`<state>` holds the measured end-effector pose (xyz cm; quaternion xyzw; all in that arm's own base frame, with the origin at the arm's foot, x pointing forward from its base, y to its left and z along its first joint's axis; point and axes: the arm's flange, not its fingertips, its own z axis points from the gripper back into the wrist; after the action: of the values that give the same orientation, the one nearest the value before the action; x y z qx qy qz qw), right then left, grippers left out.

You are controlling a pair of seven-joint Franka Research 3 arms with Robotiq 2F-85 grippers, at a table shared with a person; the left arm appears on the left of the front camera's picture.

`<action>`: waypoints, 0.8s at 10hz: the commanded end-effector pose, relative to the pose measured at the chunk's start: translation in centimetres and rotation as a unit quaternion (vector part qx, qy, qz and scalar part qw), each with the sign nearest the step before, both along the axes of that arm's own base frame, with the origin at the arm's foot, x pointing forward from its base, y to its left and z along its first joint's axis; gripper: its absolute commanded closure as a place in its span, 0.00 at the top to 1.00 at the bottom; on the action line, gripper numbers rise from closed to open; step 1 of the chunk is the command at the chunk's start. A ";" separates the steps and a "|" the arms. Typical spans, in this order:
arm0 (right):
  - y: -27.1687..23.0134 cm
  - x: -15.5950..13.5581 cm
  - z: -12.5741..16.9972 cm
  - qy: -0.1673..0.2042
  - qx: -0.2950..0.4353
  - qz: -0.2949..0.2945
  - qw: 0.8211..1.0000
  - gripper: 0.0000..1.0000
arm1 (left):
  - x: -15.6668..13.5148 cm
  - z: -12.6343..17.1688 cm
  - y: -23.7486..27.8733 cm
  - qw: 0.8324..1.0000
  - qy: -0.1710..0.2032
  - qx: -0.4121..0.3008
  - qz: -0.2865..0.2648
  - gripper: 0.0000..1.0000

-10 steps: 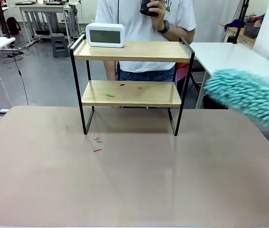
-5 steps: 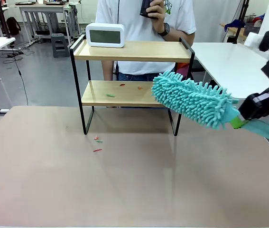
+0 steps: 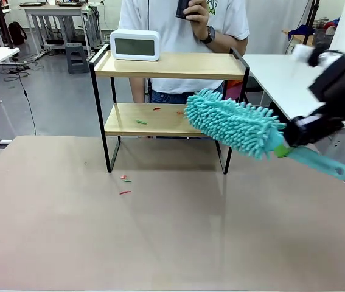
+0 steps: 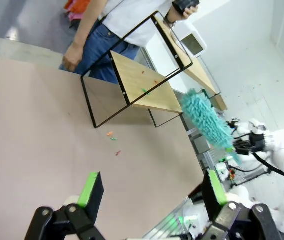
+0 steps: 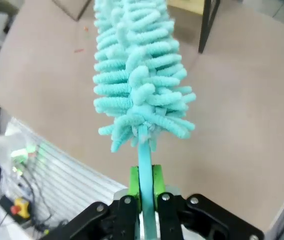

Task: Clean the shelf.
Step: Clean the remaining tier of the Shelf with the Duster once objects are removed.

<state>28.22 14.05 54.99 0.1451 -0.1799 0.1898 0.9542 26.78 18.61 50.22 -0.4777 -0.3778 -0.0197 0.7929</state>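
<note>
Your right gripper [image 5: 143, 181] pinched the thin, stiff handle of the duster [image 3: 233, 125]; its soft head looked light, just beside the shelf [image 3: 178, 65]; your left gripper [image 4: 152, 189] stood wide.

The shelf [image 3: 169, 65] stands on the bench [image 3: 172, 243], toward its far side and near the middle. A clock [image 3: 135, 44] sits at the left end of the top board. Scraps [image 3: 142, 122] lie on the lower board, and further scraps [image 3: 125, 180] lie on the bench just in front of the shelf's front left leg. A person [image 3: 184, 24] stands behind the shelf. From the right, the duster [image 3: 233, 123], gripped at its handle by the right end effector [image 3: 291, 139], reaches in above the bench. Its head is in front of the right end of the lower board.
</note>
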 end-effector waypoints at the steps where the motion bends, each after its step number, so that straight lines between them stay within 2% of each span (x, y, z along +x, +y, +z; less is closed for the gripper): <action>1: 2.9 4.3 0.0 -0.023 0.001 -0.059 0.998 0.12 | 0.0 0.1 -0.1 1.000 -0.013 -0.002 -0.002 1.00; 4: 5.6 9.1 -1.9 -0.030 0.006 -0.127 0.991 0.12 | 0.0 0.1 -0.1 1.000 -0.013 -0.002 -0.002 1.00; 5: 6.9 10.3 -2.9 -0.005 0.009 -0.128 0.992 0.12 | 0.0 0.1 -0.1 1.000 -0.013 -0.002 -0.002 1.00; 8: 9.9 11.9 -4.9 0.007 0.033 -0.173 0.984 0.12 | 0.0 0.1 -0.1 1.000 -0.013 -0.002 -0.002 1.00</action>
<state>39.66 22.20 49.76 0.1451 -0.1865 0.0396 0.9709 26.78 18.61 50.22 -0.4778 -0.3779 -0.0198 0.7928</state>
